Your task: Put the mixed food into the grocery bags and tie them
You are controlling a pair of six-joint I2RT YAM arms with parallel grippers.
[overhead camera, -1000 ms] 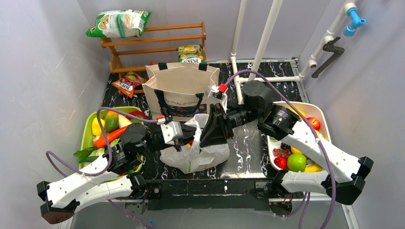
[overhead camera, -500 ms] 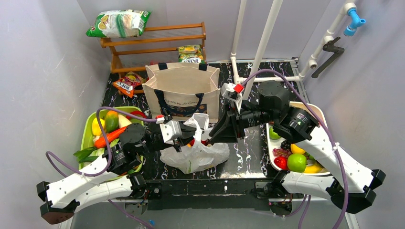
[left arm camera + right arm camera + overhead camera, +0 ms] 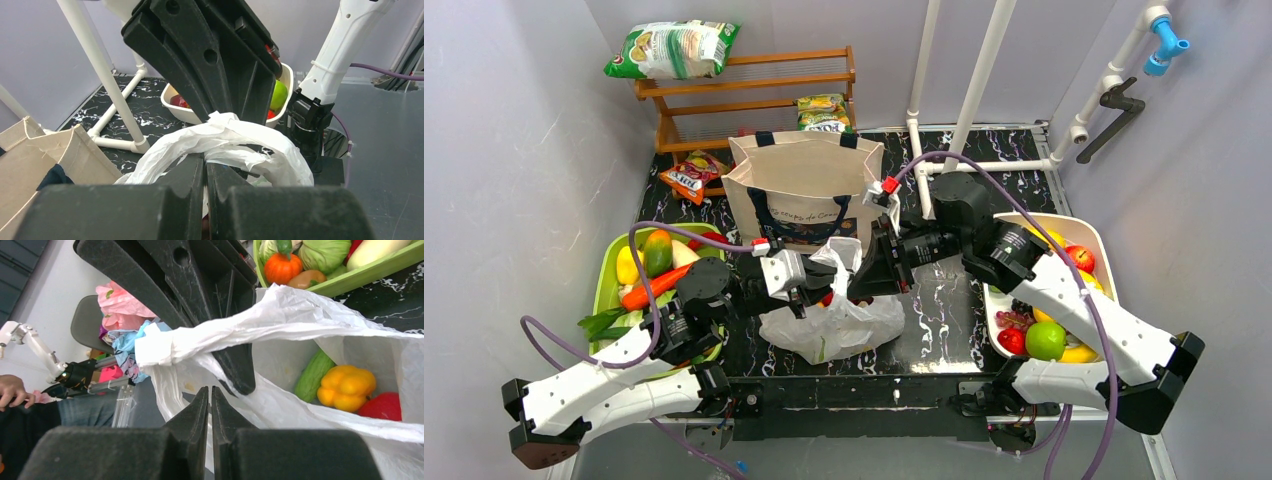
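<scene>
Change: left gripper hasn't moved, fingers pressed together on one handle loop of the white plastic bag. Right gripper was pulled back to the right with its jaws wider half a second ago. It's now back at the bag mouth, jaws nearly together, and the wrist view puts film right at the tips. Looks like a pinch on the second handle, though I can't confirm how much plastic it caught.

Read: loading of this bag seems finished and we're into the tie. Both handles need to be held before any crossing.

Containers:
- green tray, far left: still holds veg, incl. a carrot and a mango-like fruit.
- plastic bag, centre near edge: cucumber, yellow pepper and something red beside it.
- canvas tote, just behind the bag, upright and mouth open. Contents not visible.
- white tray, right: green apple, red fruit and banana left.

Snack packets remain on and by the wooden rack.
</scene>
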